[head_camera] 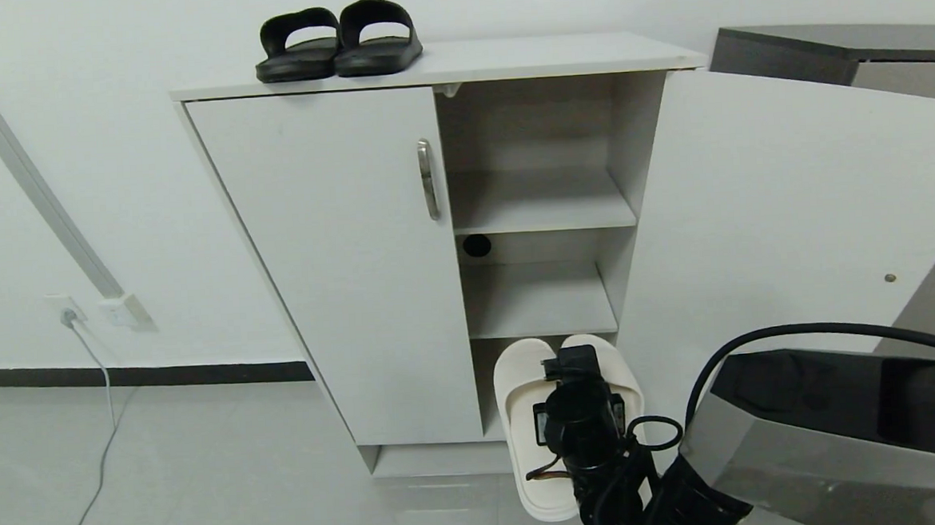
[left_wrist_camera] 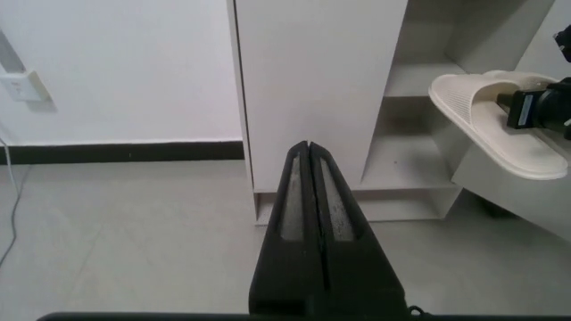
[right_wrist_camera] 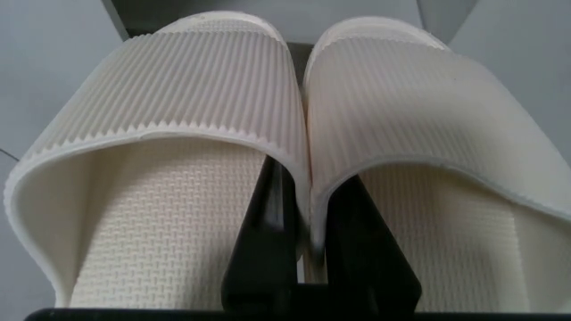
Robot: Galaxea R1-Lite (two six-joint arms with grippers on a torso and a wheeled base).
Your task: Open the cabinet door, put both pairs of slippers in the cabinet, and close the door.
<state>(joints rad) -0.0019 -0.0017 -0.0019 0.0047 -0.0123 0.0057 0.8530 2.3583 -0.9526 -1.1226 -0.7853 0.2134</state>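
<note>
White slippers [head_camera: 520, 400] pinched together by right gripper [head_camera: 573, 366] before open cabinet [head_camera: 331, 262]; left gripper [left_wrist_camera: 308, 153] closed

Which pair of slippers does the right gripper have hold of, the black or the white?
The white pair, clamped by the right gripper low down in front of the cabinet's open side. The black pair sits untouched on the cabinet top.
</note>
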